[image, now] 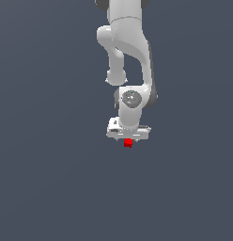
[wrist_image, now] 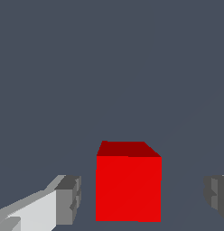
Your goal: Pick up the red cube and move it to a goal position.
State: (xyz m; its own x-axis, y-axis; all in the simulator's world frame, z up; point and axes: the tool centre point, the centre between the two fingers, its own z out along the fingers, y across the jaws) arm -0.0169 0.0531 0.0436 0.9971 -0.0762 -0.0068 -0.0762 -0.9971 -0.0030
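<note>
The red cube (image: 128, 142) shows in the exterior view just under the white hand of my arm, a small bright red block on the grey floor. In the wrist view the red cube (wrist_image: 128, 187) fills the space between the two grey fingertips (wrist_image: 68, 200), with a clear gap on each side. My gripper (wrist_image: 143, 198) is open and straddles the cube without touching it. In the exterior view the gripper (image: 128, 141) is mostly hidden behind the hand, and its fingers do not show separately.
A plain dark grey floor (image: 52, 179) runs all around the cube. The white arm (image: 130, 56) rises straight above it toward the top of the exterior view. No goal marker shows.
</note>
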